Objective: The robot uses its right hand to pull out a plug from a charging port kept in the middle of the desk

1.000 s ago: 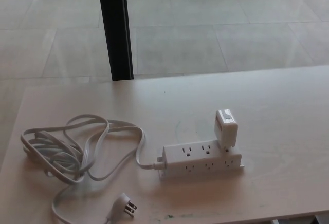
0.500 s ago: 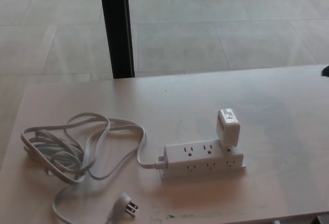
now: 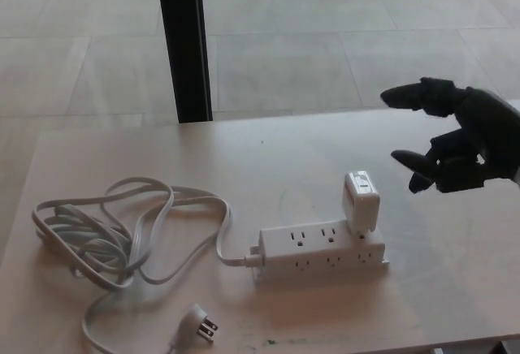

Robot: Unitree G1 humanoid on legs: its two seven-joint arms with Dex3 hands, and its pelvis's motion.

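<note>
Compared with the frame half a second earlier, in which only a dark sliver showed at the right edge, the right hand (image 3: 455,139) had come into the head view from the right side. Nothing else on the desk (image 3: 455,289) was seen to have moved.

The black hand was held above the desk's right portion, about half open, with one finger (image 3: 410,94) stretched out leftward at the top and the other digits curled lower down. Nothing was gripped and nothing was touched by it. It was positioned to the right of the plug and slightly above it in the picture, close by but apart from it.

The white plug (image 3: 361,202), a blocky adapter, was seated upright in the rightmost top outlet of a white power strip (image 3: 322,252) lying near the desk's middle. From the strip's left end a grey-white cable (image 3: 114,236) was looped in loose coils across the left of the desk, ending in a pronged connector (image 3: 201,324) at the front edge. The left hand was not in view.
</note>
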